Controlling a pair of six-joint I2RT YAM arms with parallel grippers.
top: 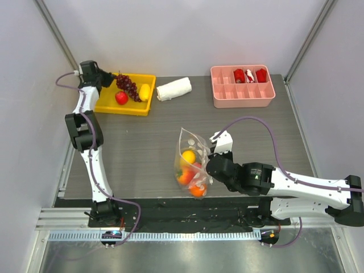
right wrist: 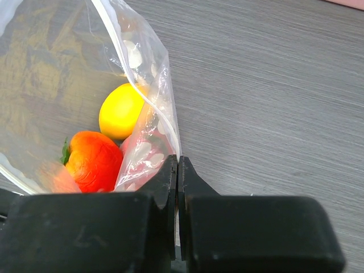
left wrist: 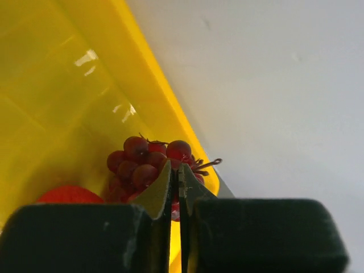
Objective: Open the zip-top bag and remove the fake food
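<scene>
The zip-top bag point(top: 190, 149) stands near the table's front edge, dotted and clear, its mouth up. Inside lie fake food pieces: a yellow one point(top: 188, 156), an orange one point(top: 197, 190) and a red-orange one point(right wrist: 94, 161). My right gripper point(top: 208, 161) is shut on the bag's right edge point(right wrist: 165, 114), jaws pressed flat on the plastic point(right wrist: 177, 159). My left gripper point(top: 114, 78) reaches over the yellow tray point(top: 114, 108) at the back left. It is shut at the stem end of the purple grape bunch point(left wrist: 142, 162), which lies in the tray beside a red fruit point(top: 121, 98) and a yellow fruit point(top: 145, 91).
A rolled white cloth point(top: 174, 89) lies right of the yellow tray. A pink divided tray point(top: 243, 101) with red items stands at the back right. White walls close in the table on three sides. The right arm lies low along the front edge.
</scene>
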